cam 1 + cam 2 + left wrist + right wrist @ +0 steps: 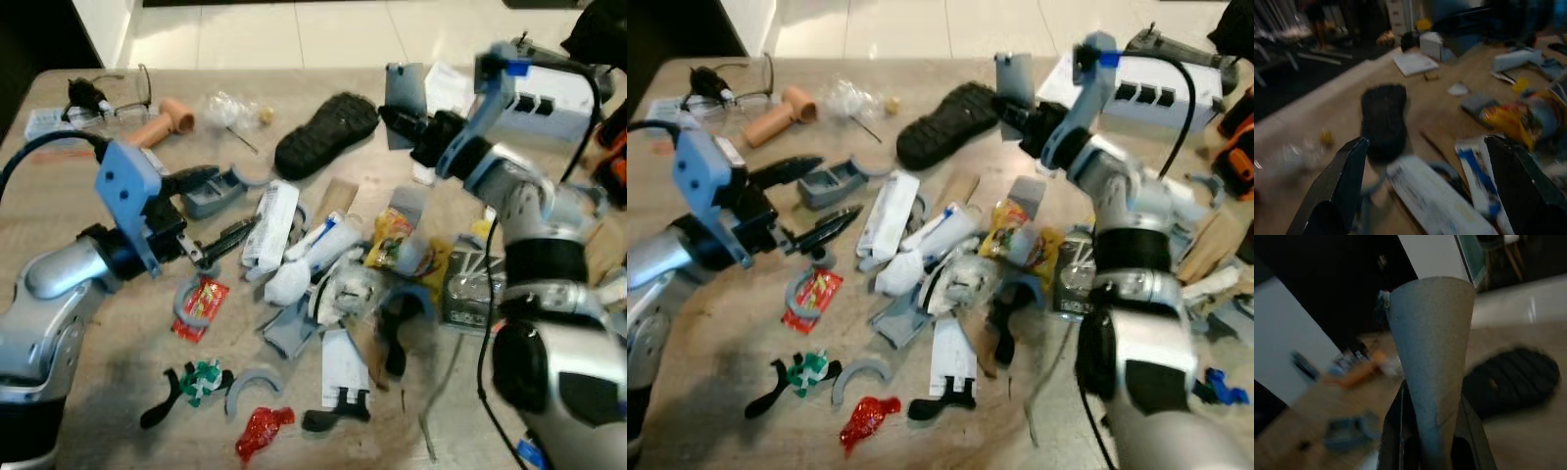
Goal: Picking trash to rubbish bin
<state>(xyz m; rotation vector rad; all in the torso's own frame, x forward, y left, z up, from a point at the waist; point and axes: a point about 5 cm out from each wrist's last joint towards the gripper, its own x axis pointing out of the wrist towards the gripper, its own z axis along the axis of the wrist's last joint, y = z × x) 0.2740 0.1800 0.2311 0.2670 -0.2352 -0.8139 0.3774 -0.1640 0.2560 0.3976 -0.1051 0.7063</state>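
right wrist view | right pincer [1011, 93] grasping grey card [1431, 347], raised over table [59, 235] beyond sole [326, 131] | left pincer [211, 211] released, low, white packet [271, 223] just beyond its tips, long axis pointing away | left arm nearer

1. No text, brand, number or sign is legible in any view.
2. White box with blue print [270, 223] on the table: markings present, too blurred to read.
3. White and blue tube [328, 238] beside it: print unreadable.
4. Yellow snack packet [390, 235]: coloured graphics, no letters can be made out.
5. Red wrapper [203, 302] near the left arm: print unreadable.
6. White leaflet [345, 364] at the near side of the pile: dark marks, not legible.
7. Left wrist view: the same white and blue packaging is motion-blurred, nothing readable.
8. Right wrist view: plain grey card [1430, 357], no print seen.
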